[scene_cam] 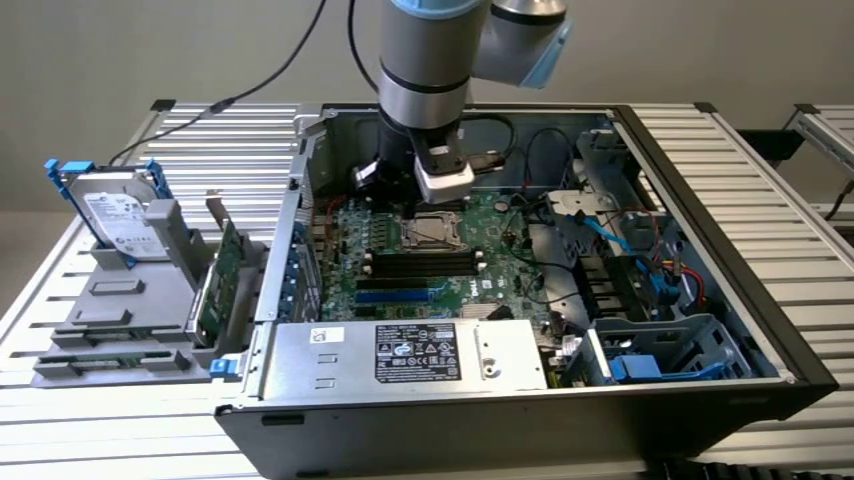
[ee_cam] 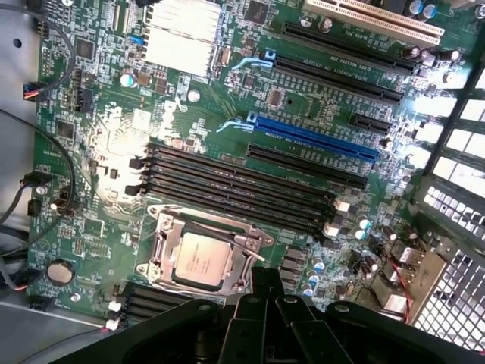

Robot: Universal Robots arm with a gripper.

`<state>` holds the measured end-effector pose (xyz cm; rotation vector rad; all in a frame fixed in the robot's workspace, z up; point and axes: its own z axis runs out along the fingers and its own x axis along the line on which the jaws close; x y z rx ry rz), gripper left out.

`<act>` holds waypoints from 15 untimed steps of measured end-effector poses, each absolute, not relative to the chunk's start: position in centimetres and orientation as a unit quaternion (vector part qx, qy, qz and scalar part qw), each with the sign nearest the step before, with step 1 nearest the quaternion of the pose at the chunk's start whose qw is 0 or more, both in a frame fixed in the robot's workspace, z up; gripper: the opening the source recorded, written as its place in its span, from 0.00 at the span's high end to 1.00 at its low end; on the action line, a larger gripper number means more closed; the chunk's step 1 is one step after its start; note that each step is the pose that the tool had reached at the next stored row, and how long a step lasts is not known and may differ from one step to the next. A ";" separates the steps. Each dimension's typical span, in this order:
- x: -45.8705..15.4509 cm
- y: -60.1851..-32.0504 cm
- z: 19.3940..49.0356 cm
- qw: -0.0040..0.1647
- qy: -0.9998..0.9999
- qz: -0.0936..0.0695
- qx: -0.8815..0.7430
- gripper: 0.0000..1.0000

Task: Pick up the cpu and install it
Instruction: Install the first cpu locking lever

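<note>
You have the cpu [ee_cam: 203,260], a small flat square with a dull silver top and faint printing, lying inside the metal frame of its socket [ee_cam: 163,250] on the green motherboard [ee_cam: 114,129]; in the exterior view the cpu [scene_cam: 430,233] sits in the middle of the open computer case [scene_cam: 534,420]. The room around it is tight: the long black memory slots [ee_cam: 242,182] run close along one side of the socket, a second short bank of black slots [ee_cam: 144,299] lies just beside the opposite side, and small capacitors [ee_cam: 314,277] stand near one corner. The gripper [ee_cam: 267,292] is just off the socket's edge, above the board, its jaws pressed together and holding nothing, apart from the chip. Farther out, the case walls ring the board, loose black cables [ee_cam: 30,220] trail near one edge, and a hard drive [scene_cam: 118,215] stands in a grey holder [scene_cam: 114,300] on the slatted counter [scene_cam: 761,180] at the exterior view's left.
</note>
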<state>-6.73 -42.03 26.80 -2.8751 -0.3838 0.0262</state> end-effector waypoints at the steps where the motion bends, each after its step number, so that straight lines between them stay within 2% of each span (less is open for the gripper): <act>1: -6.7 -42.1 26.8 0.120 -0.131 0.009 -0.984 0.89; 15: -6.7 -42.2 24.6 0.119 -0.132 0.004 -0.984 0.89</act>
